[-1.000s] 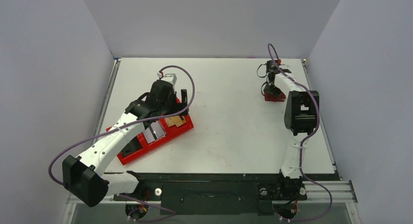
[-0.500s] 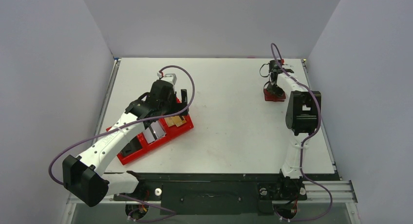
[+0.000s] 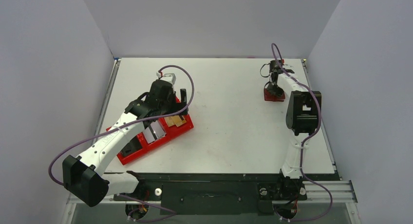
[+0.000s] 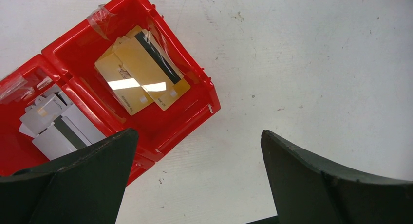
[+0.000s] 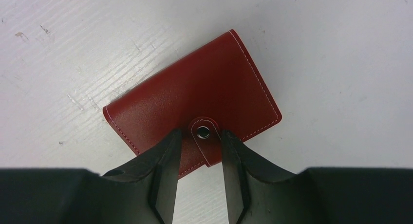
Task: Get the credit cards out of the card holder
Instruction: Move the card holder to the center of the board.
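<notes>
The card holder (image 5: 195, 107) lies closed on the table at the far right, a dark red wallet with its snap strap (image 5: 204, 141) fastened; it shows small in the top view (image 3: 269, 96). My right gripper (image 5: 200, 132) hangs over it, jaws partly open and straddling the strap, with a thin gap on each side. Tan-gold credit cards (image 4: 143, 70) and silver-grey credit cards (image 4: 58, 126) lie in a red tray. My left gripper (image 4: 199, 136) stands wide open and holds nothing, above bare table beside the tray's corner.
The bright red compartment tray (image 4: 195, 95) sits at the left of the table (image 3: 134, 156), partly under the left arm. White tabletop (image 3: 229, 117) stretches between the tray and the card holder. Grey walls close in the back and both sides.
My right wrist has shifted slightly toward the far side over the card holder. The left arm has not moved.
</notes>
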Tool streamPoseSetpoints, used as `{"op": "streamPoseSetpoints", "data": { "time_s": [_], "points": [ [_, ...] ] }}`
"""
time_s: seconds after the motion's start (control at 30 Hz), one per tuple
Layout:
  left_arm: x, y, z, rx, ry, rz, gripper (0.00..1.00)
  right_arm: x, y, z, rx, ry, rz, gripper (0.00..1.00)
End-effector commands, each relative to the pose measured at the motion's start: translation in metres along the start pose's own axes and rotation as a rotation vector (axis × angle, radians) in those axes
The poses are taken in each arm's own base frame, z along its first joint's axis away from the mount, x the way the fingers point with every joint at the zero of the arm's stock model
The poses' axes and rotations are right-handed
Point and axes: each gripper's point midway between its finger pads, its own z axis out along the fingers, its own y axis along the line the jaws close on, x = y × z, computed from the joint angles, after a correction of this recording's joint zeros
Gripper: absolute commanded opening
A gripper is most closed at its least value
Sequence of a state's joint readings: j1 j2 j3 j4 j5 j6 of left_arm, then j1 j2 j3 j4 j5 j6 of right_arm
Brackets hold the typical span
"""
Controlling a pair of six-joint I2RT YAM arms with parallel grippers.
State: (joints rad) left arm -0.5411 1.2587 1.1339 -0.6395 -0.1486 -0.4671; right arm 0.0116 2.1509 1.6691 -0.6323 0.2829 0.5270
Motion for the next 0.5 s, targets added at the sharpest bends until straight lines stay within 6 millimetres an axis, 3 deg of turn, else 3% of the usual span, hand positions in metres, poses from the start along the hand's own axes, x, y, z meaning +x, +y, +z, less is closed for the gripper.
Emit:
{"op": "streamPoseSetpoints", "data": {
  "time_s": [0.0,0.17,0.33,0.47],
  "points": [
    [-0.005,-0.003,0.001,0.017,-0.017,-0.013,0.98,-0.003,0.003,-0.004,-0.044,-0.011,0.027,0.28],
    [-0.003,-0.002,0.001,0.015,-0.013,-0.013,0.98,0.005,-0.007,0.002,-0.05,0.011,0.064,0.18],
    [-0.003,-0.004,0.003,0.021,-0.008,-0.02,0.98,0.014,-0.009,0.004,-0.054,0.027,0.067,0.0],
    [-0.002,-0.005,0.003,0.026,-0.005,-0.028,0.98,0.019,-0.006,0.0,-0.076,0.032,0.064,0.0]
  ]
}}
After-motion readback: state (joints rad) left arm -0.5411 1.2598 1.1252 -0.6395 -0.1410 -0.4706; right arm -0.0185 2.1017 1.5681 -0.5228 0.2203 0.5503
